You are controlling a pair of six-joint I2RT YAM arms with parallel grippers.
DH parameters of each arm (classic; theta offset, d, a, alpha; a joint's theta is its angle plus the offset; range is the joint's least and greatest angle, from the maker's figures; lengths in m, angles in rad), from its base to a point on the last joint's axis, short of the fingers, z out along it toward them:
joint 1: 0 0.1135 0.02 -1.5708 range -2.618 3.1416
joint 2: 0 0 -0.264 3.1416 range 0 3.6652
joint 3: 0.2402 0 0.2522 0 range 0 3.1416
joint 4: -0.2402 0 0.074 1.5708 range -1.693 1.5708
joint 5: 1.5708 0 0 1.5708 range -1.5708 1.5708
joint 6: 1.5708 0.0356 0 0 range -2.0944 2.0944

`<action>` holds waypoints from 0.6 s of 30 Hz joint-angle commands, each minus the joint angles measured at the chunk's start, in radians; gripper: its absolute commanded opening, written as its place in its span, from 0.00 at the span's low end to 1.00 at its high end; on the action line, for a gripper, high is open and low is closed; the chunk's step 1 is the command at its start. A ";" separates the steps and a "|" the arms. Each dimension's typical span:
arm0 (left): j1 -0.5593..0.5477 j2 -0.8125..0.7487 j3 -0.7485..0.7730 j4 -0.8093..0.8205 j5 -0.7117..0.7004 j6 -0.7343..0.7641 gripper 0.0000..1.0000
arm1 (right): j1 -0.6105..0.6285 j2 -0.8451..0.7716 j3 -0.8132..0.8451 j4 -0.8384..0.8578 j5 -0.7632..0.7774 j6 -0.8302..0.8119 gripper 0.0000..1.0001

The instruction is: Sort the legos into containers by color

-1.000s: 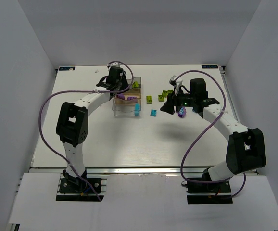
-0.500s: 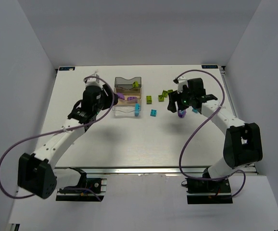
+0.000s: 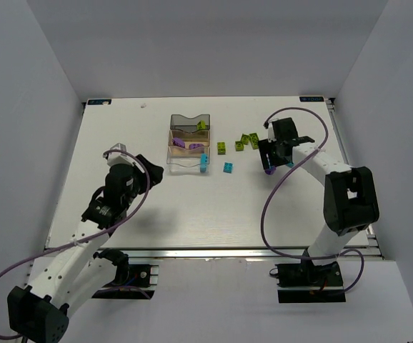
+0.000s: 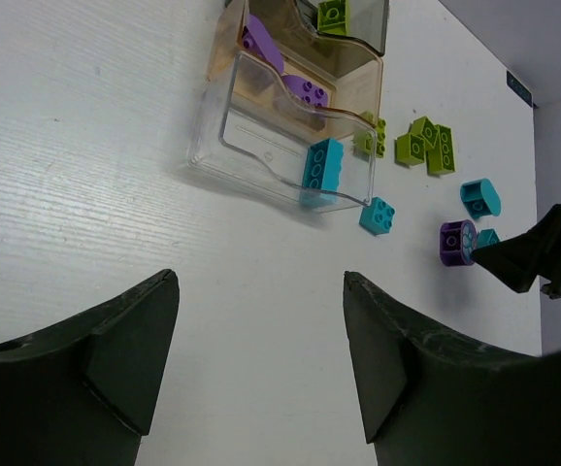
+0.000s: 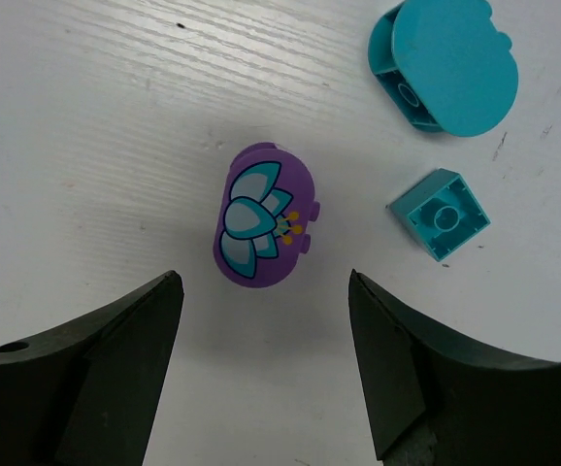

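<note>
Hovering over purple lego, right gripper spread wide, holding nothing. Lego lies flat on table, just ahead of the fingertips, centred between them, long axis running fore-aft, short width facing the jaws. Also open and empty, left gripper sits well apart; right arm nearer.

No readable txt/nos. Corner sticker on table too small.

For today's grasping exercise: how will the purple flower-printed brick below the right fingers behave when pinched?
The purple brick looks like rigid moulded plastic, so probably stiff and light. Its rounded ends may slip between the fingers.
</note>
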State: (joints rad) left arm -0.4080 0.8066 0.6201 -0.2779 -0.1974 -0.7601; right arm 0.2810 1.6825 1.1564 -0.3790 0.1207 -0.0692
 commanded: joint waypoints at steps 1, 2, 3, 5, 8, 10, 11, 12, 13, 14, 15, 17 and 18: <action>-0.003 -0.030 -0.016 -0.030 -0.019 -0.028 0.78 | -0.002 0.035 0.054 -0.014 0.056 0.017 0.74; -0.002 -0.035 -0.016 -0.036 -0.023 -0.028 0.78 | -0.002 0.046 0.061 -0.012 0.056 0.017 0.74; -0.003 -0.043 -0.016 -0.043 -0.027 -0.028 0.78 | -0.002 0.069 0.069 -0.012 0.054 0.019 0.74; -0.003 -0.053 -0.023 -0.052 -0.033 -0.030 0.78 | -0.002 0.091 0.089 -0.014 0.054 0.026 0.74; -0.003 -0.079 -0.042 -0.052 -0.040 -0.047 0.79 | -0.002 0.132 0.118 -0.024 0.034 0.040 0.74; -0.003 -0.101 -0.059 -0.056 -0.040 -0.064 0.79 | -0.002 0.154 0.127 -0.024 0.020 0.051 0.74; -0.003 -0.107 -0.065 -0.060 -0.042 -0.070 0.78 | -0.002 0.166 0.134 -0.023 0.010 0.054 0.74; -0.003 -0.110 -0.066 -0.063 -0.042 -0.071 0.79 | -0.002 0.172 0.137 -0.024 0.007 0.055 0.73; -0.003 -0.121 -0.068 -0.070 -0.045 -0.073 0.79 | -0.002 0.178 0.135 -0.021 0.005 0.062 0.73; -0.003 -0.127 -0.068 -0.075 -0.046 -0.073 0.79 | 0.000 0.186 0.138 -0.020 0.007 0.062 0.73; -0.003 -0.132 -0.068 -0.078 -0.046 -0.073 0.79 | -0.002 0.200 0.141 -0.020 0.008 0.062 0.72; -0.002 -0.139 -0.066 -0.087 -0.053 -0.071 0.79 | -0.002 0.212 0.144 -0.012 0.013 0.062 0.72; -0.003 -0.141 -0.065 -0.092 -0.054 -0.071 0.78 | -0.002 0.221 0.146 -0.012 0.013 0.062 0.72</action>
State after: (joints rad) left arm -0.4080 0.6853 0.5533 -0.3504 -0.2295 -0.8234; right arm 0.2810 1.8839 1.2629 -0.3943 0.1368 -0.0257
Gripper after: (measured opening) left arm 0.784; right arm 0.719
